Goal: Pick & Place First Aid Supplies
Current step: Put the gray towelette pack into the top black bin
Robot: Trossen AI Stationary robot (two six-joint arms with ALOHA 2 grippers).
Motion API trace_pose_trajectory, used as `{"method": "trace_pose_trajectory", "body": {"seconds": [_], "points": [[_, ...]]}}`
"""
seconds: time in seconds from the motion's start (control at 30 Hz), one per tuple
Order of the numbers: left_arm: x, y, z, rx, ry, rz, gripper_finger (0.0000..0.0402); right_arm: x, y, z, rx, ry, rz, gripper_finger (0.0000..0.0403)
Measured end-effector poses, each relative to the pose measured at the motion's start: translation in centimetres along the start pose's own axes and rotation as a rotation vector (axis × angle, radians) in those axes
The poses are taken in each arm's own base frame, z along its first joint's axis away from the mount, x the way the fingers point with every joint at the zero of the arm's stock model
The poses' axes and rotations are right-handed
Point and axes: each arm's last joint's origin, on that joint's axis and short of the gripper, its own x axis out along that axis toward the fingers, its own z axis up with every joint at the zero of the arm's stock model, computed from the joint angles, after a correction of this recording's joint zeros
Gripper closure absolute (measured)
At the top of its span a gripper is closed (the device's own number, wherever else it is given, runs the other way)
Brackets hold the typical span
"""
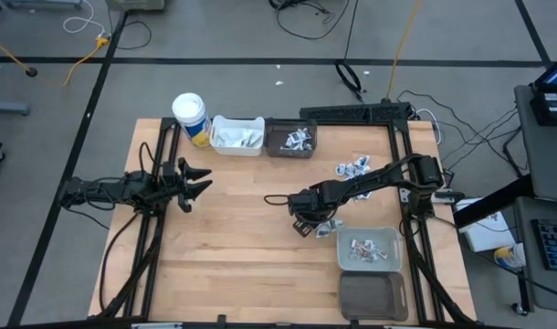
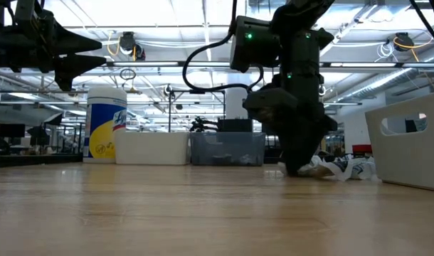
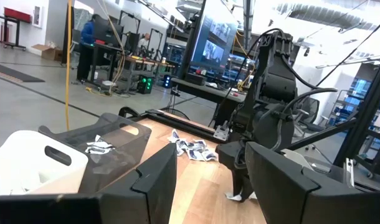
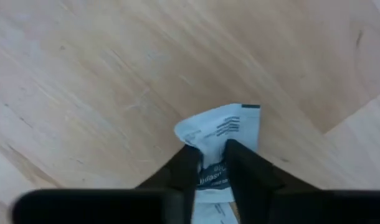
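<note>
The right claw points straight down at the wooden tabletop, its fingers pinched together on a crumpled white packet with blue print that lies on the wood, just beside the grey bin. To do this well, it should hold the pinch firm and lift straight up, clear of neighbouring packets. The left claw hovers apart, empty, over the tabletop's left side.

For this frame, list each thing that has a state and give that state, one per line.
right gripper: down at the table, fingers pinched on a packet
packet: crumpled between the fingers, on the wood
left gripper: open, empty, off the table
white bin: holds packets
grey bin: holds packets
dark tray: empty
</note>
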Motion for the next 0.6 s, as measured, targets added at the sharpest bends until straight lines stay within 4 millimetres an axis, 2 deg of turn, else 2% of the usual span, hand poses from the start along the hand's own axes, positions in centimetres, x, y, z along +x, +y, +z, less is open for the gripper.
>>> {"method": "trace_pose_trajectory", "body": {"seconds": [0.13, 0.43, 0.5, 0.6], "points": [[0.0, 0.0, 0.0, 0.000, 0.000, 0.000, 0.0206, 0.0, 0.0, 0.0, -0.022, -0.002, 0.002, 0.0389], [0.0, 0.0, 0.0, 0.000, 0.000, 0.000, 0.0206, -0.2, 0.0, 0.2, -0.063, 0.010, -0.007, 0.0397], [0.0, 0.0, 0.0, 0.000, 0.000, 0.000, 0.0206, -1.0, -0.1, 0.4, -0.098, 0.030, -0.029, 0.0396], [0.0, 0.0, 0.0, 0.000, 0.000, 0.000, 0.0206, -3.2, -0.1, 1.2, -0.178, 0.039, -0.032, 0.0397]]}}
